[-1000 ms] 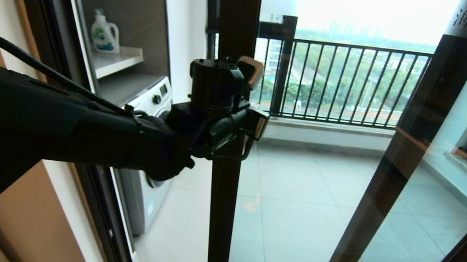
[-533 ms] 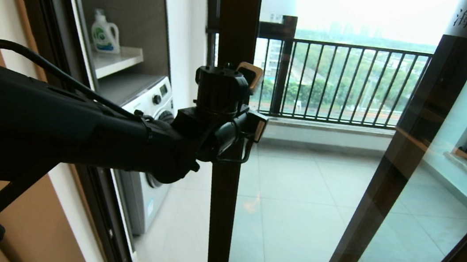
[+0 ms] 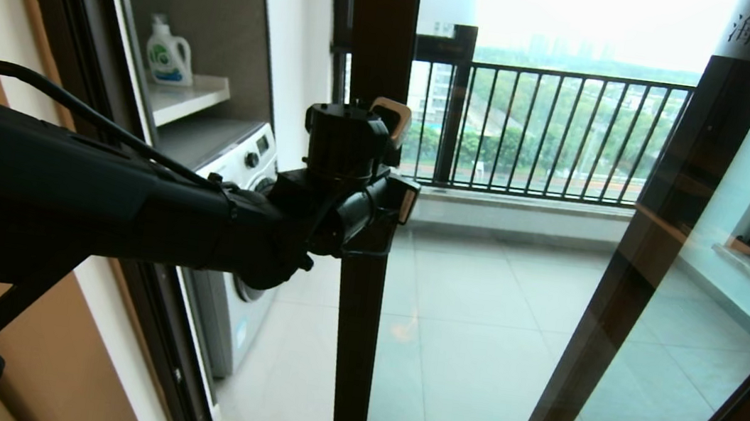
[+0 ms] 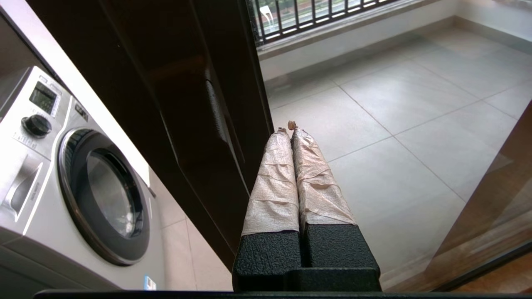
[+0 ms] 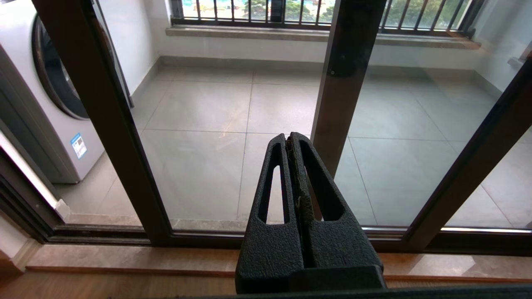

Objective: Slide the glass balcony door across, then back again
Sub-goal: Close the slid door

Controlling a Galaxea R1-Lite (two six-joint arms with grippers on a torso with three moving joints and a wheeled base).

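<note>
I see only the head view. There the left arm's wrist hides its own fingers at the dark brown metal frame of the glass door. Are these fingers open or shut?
Observer: Shut. The left wrist view shows the left gripper with its paper-taped fingers pressed together, holding nothing.
Operator: So it does not grip the handle?
Observer: No. The dark bar handle on the glass balcony door lies beside the fingers, not between them. I cannot tell if they touch the frame.
Operator: And the right arm? I do not see it at all.
Observer: The right gripper is also shut and empty. It hangs low in front of the door's bottom rail, apart from it.
</note>
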